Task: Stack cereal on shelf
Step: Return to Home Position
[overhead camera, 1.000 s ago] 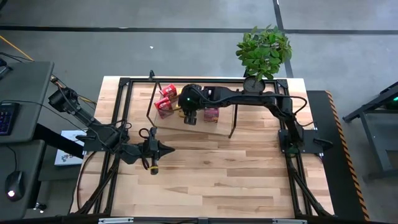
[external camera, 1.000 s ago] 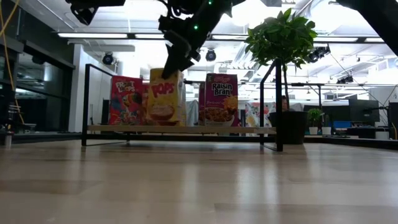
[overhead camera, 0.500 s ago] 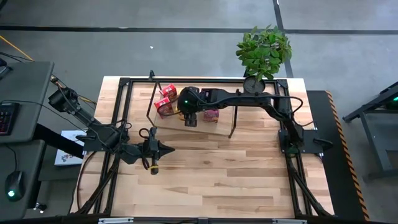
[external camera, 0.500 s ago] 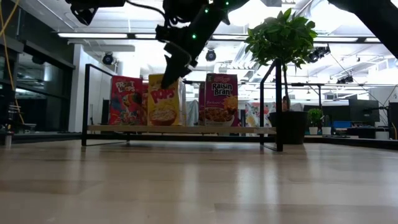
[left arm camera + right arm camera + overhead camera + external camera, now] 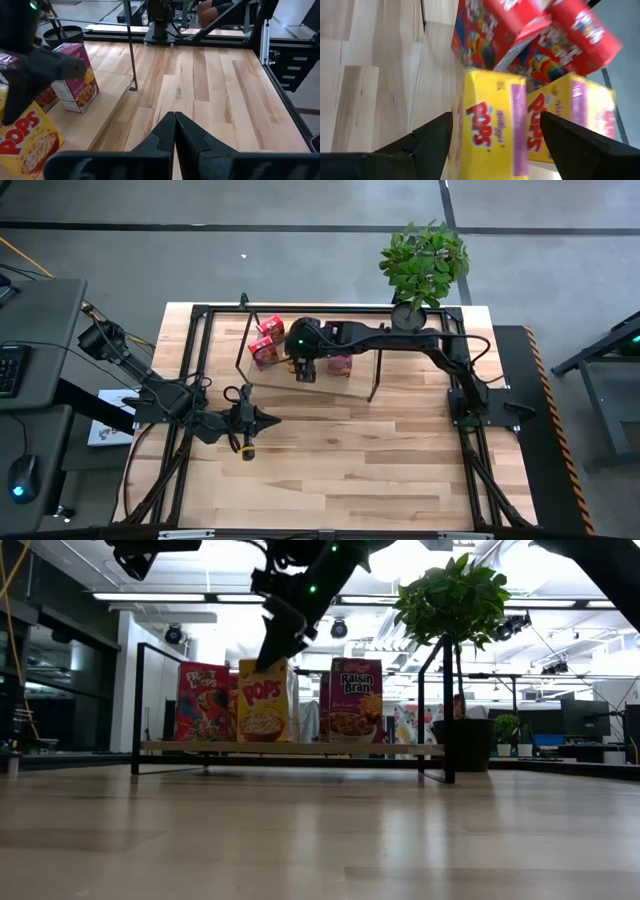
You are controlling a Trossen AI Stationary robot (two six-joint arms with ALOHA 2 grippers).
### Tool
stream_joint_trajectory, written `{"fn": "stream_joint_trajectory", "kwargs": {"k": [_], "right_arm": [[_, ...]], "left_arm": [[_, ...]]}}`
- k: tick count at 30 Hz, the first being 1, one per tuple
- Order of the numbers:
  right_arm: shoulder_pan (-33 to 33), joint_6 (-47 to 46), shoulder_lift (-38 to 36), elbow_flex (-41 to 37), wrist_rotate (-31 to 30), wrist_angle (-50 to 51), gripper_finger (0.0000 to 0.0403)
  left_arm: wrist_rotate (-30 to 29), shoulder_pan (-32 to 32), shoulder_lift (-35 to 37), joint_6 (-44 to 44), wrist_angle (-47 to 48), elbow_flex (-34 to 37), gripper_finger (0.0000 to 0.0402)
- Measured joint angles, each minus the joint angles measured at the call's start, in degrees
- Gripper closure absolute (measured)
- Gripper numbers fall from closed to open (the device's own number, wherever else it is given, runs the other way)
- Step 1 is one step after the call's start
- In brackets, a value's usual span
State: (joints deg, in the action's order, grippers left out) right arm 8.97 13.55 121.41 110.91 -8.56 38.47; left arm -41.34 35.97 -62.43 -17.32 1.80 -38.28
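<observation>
Spotted the table (image 5: 350, 460) filling the high view, and the shelf (image 5: 400, 748) across the middle of the low view. Found the cereal boxes (image 5: 262, 705) upright on its board: red left, yellow centre, purple right. Caught the right claw (image 5: 270, 653) spread wide astride the yellow box's top, gripping nothing. Called, by my read, for a straight lift clear before swinging home, lest a finger tip something. Noted the left claw (image 5: 174, 121) pinched closed and empty, lower left in the high view.

Right gripper (image 5: 495, 120), dark fingers (image 5: 427, 137) spread wide, over two yellow Pops cereal boxes (image 5: 492, 125); two red boxes (image 5: 490, 25) just beyond; wooden worktop (image 5: 350, 75) beside.
</observation>
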Motion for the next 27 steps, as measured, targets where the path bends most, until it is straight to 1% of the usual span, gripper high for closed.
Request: {"fn": "stream_joint_trajectory", "kwargs": {"k": [7, 13, 16, 19, 21, 23, 27], "right_arm": [[0.0, 0.0, -3.4, 0.0, 0.2, 0.1, 0.0109], [-0.6, 0.5, -7.8, 0.0, 0.9, 1.8, 0.0109], [-1.0, 0.1, -10.3, 0.0, 1.9, 5.3, 0.0112], [-1.3, -0.9, -12.5, 0.0, 3.1, 10.9, 0.0124], [-1.6, -2.1, -14.0, -0.7, 4.1, 14.1, 0.0140], [-1.8, -3.0, -15.7, -2.8, 4.3, 16.6, 0.0161], [-2.0, -5.8, -22.3, -12.2, 4.1, 16.8, 0.0219]], "left_arm": [[-0.9, 0.0, 0.0, 0.0, -0.3, 0.0, 0.0401], [-7.1, 0.0, 0.0, 1.9, -0.6, 0.0, 0.0401], [-7.4, 0.0, 0.0, 4.9, -0.8, 0.0, 0.0401], [-7.3, -0.6, 0.3, 11.9, -2.8, 0.0, 0.0401], [-5.7, -2.3, 1.0, 16.6, -3.9, 0.0, 0.0401], [-1.3, -5.2, 2.1, 19.8, -4.4, 0.0, 0.0401], [13.0, -14.0, 5.0, 24.1, -5.1, 0.0, 0.0402]]}}
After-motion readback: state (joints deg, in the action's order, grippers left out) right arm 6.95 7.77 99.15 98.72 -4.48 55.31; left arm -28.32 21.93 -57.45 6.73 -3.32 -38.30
